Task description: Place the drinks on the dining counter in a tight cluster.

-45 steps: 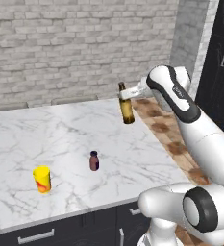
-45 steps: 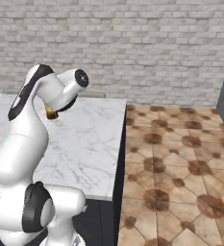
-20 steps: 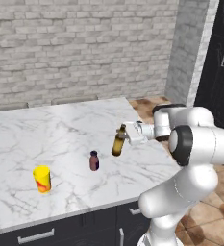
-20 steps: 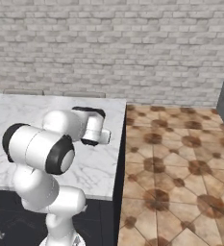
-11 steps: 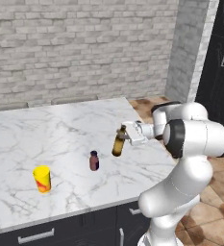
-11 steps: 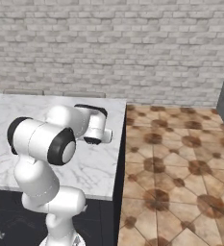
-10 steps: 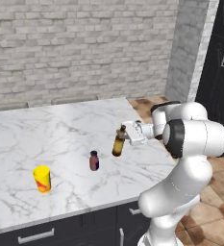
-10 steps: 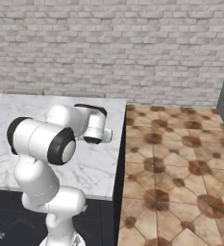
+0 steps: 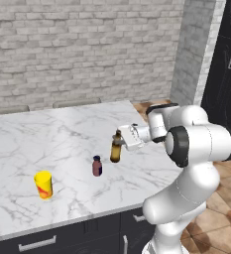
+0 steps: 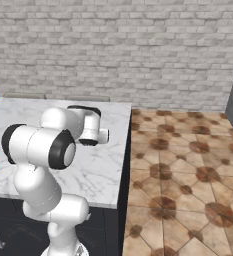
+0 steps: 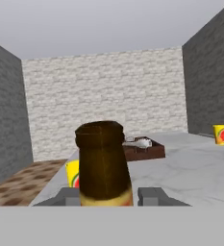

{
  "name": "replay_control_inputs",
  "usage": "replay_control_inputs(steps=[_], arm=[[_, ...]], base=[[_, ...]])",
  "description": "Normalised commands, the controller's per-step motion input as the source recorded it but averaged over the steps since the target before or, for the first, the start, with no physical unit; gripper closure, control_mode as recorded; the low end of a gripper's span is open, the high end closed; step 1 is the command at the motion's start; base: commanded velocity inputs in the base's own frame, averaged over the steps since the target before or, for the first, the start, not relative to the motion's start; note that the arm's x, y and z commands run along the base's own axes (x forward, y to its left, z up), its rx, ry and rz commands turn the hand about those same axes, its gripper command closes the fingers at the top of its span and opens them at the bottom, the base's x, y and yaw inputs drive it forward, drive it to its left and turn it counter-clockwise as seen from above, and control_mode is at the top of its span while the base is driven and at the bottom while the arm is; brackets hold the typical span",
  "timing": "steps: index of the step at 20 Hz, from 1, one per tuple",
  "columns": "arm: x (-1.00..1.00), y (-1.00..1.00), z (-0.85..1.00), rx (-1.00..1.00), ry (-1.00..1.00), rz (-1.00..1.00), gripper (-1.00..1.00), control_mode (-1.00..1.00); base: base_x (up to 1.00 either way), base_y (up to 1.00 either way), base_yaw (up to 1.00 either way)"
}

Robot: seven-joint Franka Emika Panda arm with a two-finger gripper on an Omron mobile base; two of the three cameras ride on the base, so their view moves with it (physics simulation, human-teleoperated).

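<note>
The brown glass bottle point(image 9: 116, 148) is upright on or just above the dining counter point(image 9: 57, 134), with my gripper point(image 9: 119, 144) shut on its upper body from the right. In the hand view the bottle point(image 11: 104, 163) rises close up between the two fingertips of the gripper point(image 11: 111, 195). A short dark maroon drink point(image 9: 97, 166) stands on the marble a little to the left of and in front of the bottle, apart from it. In the right base view my own arm hides the hand and the bottle.
A yellow cup point(image 9: 43, 184) stands near the counter's front left. The hand view shows a yellow cup point(image 11: 73, 174) behind the bottle, another yellow cup point(image 11: 220, 134) at far right, and a brown tray point(image 11: 143, 149). The counter's right edge point(image 10: 127, 150) drops to tiled floor.
The bottle came down from high over the counter's right end to counter level near the maroon drink. Over the last second it only edged slightly left.
</note>
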Motion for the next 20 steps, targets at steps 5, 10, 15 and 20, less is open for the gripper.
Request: replay_control_inputs(steps=[5,10,15,20], arm=[[0.00,0.14,-0.04,-0.02,0.00,0.00,1.00,-1.00],[0.00,0.00,-0.11,0.00,0.00,0.00,1.00,-1.00],[0.00,0.00,-0.28,0.00,0.00,0.00,1.00,-1.00],[0.00,0.00,-0.23,0.00,0.00,0.00,1.00,-1.00]], base=[[0.00,0.00,0.00],[0.00,0.00,0.00],[0.00,0.00,0.00],[0.00,0.00,0.00]])
